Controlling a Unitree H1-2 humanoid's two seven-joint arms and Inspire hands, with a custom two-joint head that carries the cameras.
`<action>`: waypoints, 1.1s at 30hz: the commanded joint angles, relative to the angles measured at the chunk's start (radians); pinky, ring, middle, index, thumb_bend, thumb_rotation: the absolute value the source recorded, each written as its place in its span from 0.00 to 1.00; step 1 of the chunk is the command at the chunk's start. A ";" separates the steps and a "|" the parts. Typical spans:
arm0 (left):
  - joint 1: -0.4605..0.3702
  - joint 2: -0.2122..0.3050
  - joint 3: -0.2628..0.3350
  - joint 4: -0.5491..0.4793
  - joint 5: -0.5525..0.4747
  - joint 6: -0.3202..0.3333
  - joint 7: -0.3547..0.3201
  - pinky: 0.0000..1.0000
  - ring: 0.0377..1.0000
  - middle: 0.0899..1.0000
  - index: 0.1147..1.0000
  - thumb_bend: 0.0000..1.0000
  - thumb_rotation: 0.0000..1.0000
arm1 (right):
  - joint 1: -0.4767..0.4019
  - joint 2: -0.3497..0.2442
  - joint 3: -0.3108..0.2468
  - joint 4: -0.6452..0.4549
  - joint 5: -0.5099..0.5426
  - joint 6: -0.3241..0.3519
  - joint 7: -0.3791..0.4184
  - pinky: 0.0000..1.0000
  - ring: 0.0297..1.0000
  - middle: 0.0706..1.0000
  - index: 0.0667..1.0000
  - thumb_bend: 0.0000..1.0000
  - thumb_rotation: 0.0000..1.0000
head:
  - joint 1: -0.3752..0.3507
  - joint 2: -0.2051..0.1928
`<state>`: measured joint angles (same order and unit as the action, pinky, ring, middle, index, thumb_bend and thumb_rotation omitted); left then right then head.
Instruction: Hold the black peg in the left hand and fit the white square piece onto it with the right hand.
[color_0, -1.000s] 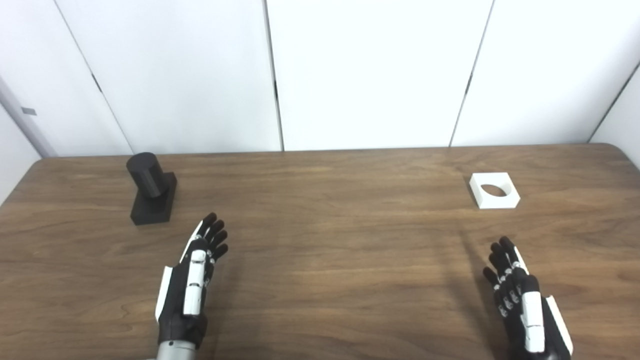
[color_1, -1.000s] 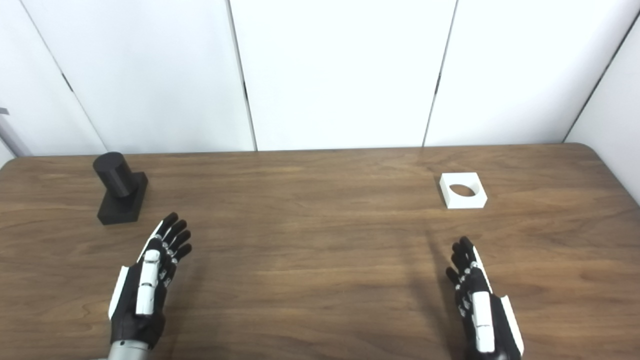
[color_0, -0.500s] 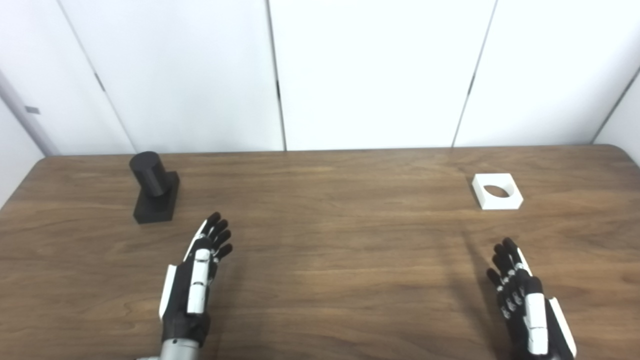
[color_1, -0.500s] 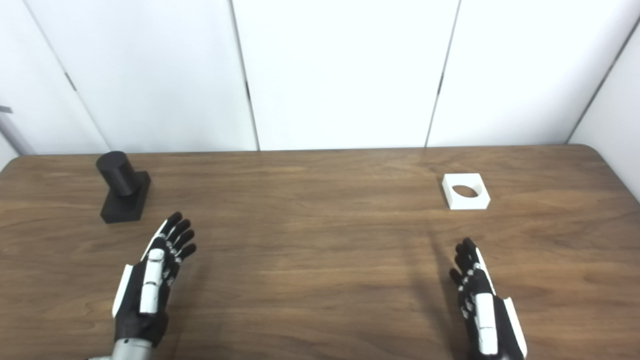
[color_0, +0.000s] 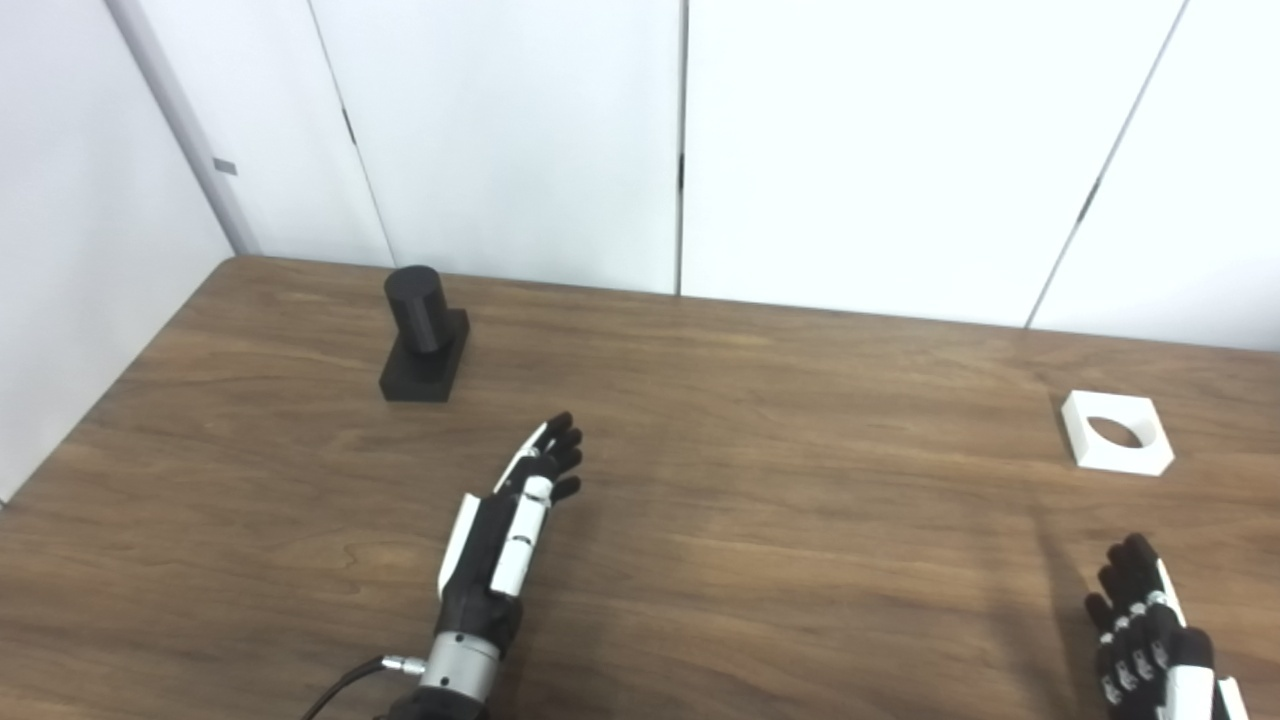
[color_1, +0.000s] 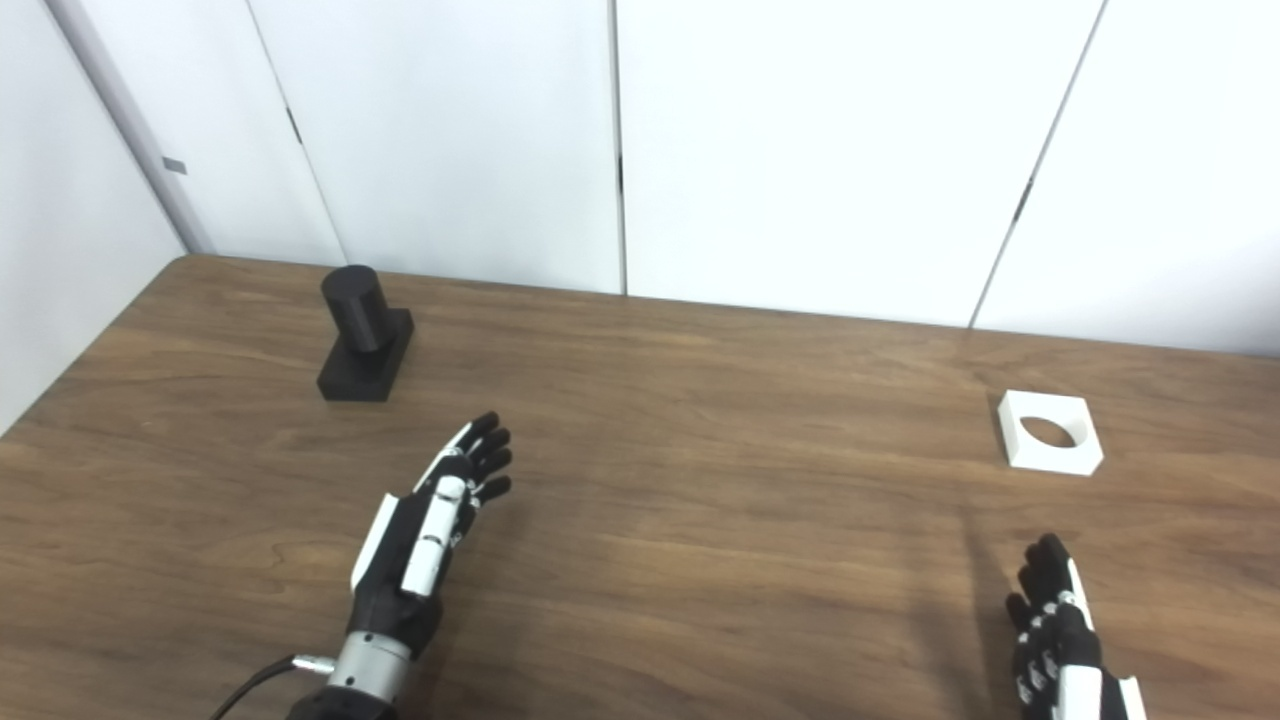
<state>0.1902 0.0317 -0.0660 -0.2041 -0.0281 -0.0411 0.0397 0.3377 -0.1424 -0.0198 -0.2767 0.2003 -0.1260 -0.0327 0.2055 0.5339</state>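
The black peg (color_0: 423, 331), a cylinder on a oblong black base, stands upright at the far left of the wooden table (color_0: 760, 500). My left hand (color_0: 512, 526) hovers open over the table, nearer me and to the right of the peg, holding nothing. The white square piece (color_0: 1116, 446) with a round hole lies flat at the far right. At the bottom right corner my right hand (color_1: 1060, 640) is open and partly cut off by the picture's edge, well short of the white piece.
White wall panels (color_0: 850, 150) stand behind the table's far edge, and a white side wall (color_0: 90, 260) runs along its left edge. A cable (color_1: 250, 685) leads from my left wrist.
The camera has turned left and tilted, so the whole scene has shifted right. My left hand has moved a little to the right; my right hand sits lower in the picture. Peg and white piece stay put.
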 joint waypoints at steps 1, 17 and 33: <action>0.086 -0.038 -0.010 -0.002 0.015 -0.057 0.007 0.88 0.91 0.91 0.92 0.42 0.94 | 0.015 0.035 -0.005 0.020 0.001 -0.025 0.011 1.00 1.00 0.99 0.99 0.65 1.00 | 0.004 -0.003; 0.069 -0.041 -0.020 0.076 0.019 -0.126 0.005 0.87 0.90 0.90 0.89 0.40 0.89 | -0.011 0.027 -0.021 0.119 0.008 -0.105 0.032 0.96 0.97 0.96 0.96 0.72 1.00 | 0.069 -0.088; 0.063 -0.039 -0.014 0.030 0.029 -0.067 0.015 0.88 0.92 0.90 0.91 0.43 0.77 | -0.001 0.028 -0.021 0.090 0.012 -0.086 0.030 0.89 0.94 0.92 0.93 0.68 1.00 | 0.051 -0.051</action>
<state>0.1881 0.0233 -0.0772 -0.1549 -0.0198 -0.1105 0.0448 0.3251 -0.1458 -0.0328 -0.2315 0.2139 -0.2338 -0.0025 0.2561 0.4831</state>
